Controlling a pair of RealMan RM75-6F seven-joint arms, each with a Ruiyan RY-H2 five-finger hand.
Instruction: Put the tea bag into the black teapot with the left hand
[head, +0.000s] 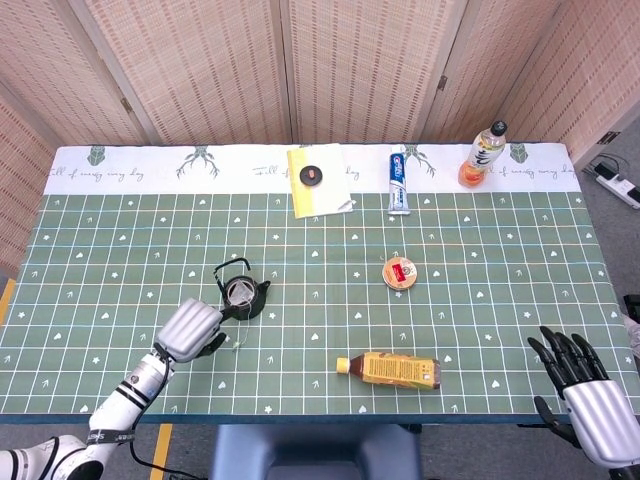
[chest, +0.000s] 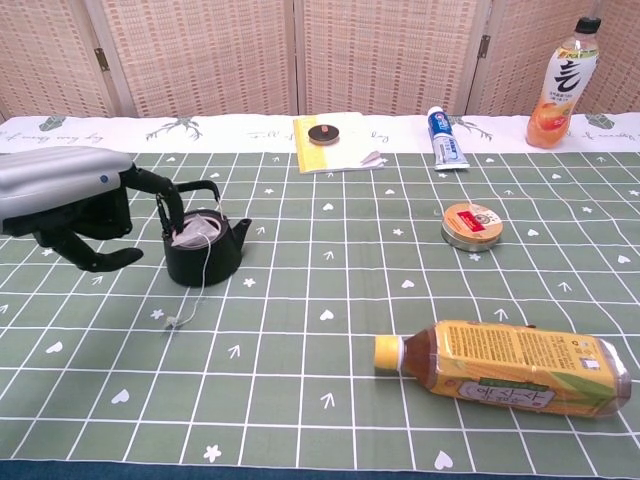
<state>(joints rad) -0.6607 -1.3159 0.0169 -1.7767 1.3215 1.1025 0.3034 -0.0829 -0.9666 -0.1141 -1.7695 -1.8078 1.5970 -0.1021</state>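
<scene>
One tea bag (chest: 197, 228) sits inside the black teapot (chest: 203, 250), its string (chest: 196, 290) trailing over the rim onto the tablecloth (chest: 330, 290). My left hand (chest: 70, 205) hangs just beside the pot, fingers curled apart, holding nothing. My right hand (head: 585, 390) hovers spread above the table's near right corner. Well apart lie a tea bottle (chest: 505, 366) and a round tin (chest: 472, 225)

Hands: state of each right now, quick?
Left hand: open, fingers curled but holding nothing; the tea bag sits in the teapot, string hanging outside.
Right hand: open, fingers spread, empty.
</scene>
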